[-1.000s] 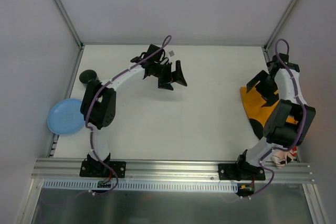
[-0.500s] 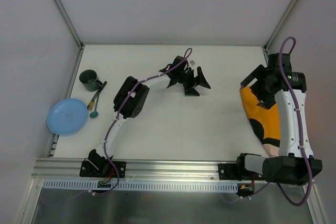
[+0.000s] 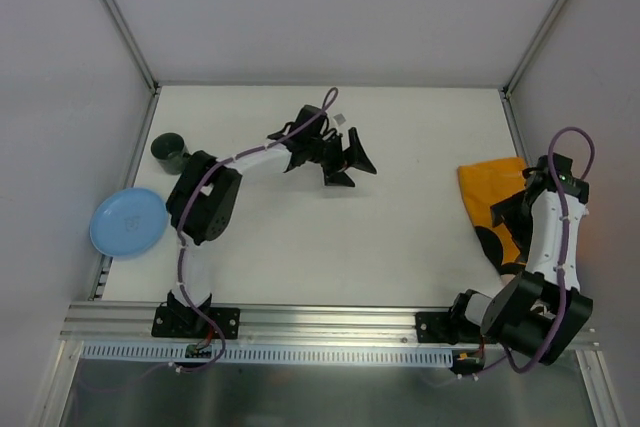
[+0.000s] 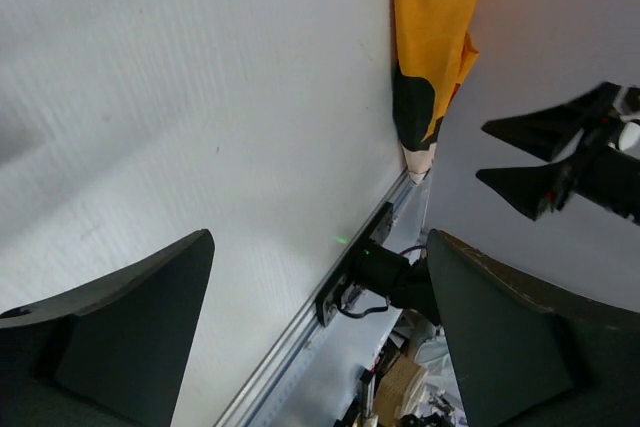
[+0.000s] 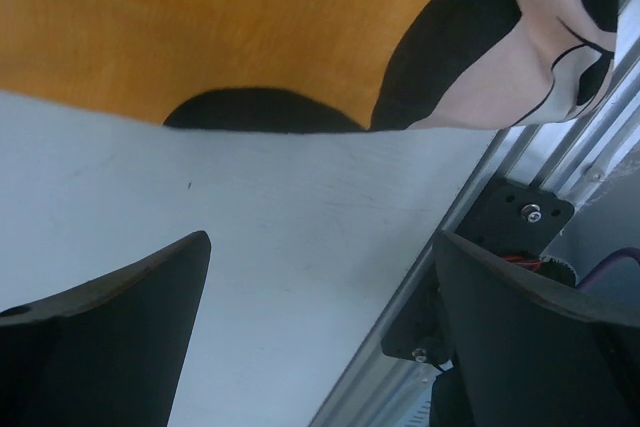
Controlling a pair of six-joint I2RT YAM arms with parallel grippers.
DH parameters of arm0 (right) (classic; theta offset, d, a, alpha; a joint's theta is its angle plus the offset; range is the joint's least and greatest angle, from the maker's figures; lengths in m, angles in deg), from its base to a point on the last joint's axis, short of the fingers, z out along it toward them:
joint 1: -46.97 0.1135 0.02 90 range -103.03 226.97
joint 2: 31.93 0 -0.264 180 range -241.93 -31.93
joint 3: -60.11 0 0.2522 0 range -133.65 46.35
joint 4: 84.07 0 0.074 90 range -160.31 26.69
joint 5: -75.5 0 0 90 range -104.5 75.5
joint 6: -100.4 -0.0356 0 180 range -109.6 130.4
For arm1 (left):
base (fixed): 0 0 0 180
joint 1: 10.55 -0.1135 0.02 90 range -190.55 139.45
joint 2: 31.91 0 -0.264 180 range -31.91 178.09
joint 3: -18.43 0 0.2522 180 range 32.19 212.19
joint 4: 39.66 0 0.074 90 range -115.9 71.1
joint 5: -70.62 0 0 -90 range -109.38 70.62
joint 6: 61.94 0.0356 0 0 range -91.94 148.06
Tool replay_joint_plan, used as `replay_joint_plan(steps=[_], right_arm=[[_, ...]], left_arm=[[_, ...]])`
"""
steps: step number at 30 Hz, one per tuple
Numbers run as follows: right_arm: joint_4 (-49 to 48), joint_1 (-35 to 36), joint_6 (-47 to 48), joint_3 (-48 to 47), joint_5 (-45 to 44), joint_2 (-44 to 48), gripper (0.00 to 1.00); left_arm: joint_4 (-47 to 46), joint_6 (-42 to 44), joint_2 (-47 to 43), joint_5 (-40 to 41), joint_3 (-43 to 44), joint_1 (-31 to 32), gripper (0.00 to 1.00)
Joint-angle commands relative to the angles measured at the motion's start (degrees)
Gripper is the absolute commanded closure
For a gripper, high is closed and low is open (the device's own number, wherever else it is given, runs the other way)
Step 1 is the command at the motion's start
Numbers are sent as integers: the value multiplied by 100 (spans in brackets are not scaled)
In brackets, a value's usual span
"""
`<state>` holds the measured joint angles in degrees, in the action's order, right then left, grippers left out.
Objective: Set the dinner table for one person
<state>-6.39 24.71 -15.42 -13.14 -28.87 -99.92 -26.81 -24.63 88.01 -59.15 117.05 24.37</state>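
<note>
The large flat white dinner table [image 3: 400, 247] looks unset; left gripper [image 3: 348, 160] and right gripper [image 5: 320, 242] both gape empty, so pinching the orange cloth placemat [image 3: 488, 187] at centre right seems next.

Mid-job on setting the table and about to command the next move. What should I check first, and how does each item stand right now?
1. Free left gripper: ok. It is open and empty over the bare middle of the dinner table.
2. Free right gripper: ok. It is open and empty beside the placemat's edge.
3. The placemat in the setting spot: not ok. It lies at the table's right edge.
4. The plate on the placemat: not ok. It sits at the far left edge.
5. The cup upright: ok. It stands at the left rear, apart from the plate.
</note>
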Motion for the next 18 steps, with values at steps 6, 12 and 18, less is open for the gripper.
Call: replay_joint_plan(steps=[6, 12, 18], right_arm=[[-1047, -1727, -90, 376, 286, -548, 1], [-1662, -2318, 1025, 166, 328, -873, 0], [-3065, -695, 2080, -274, 3410, -999, 1]], left_arm=[[372, 671, -1927, 127, -1506, -398, 12], [714, 1041, -2271, 232, -1640, -512, 12], [1275, 1794, -2394, 653, -1289, -512, 12]])
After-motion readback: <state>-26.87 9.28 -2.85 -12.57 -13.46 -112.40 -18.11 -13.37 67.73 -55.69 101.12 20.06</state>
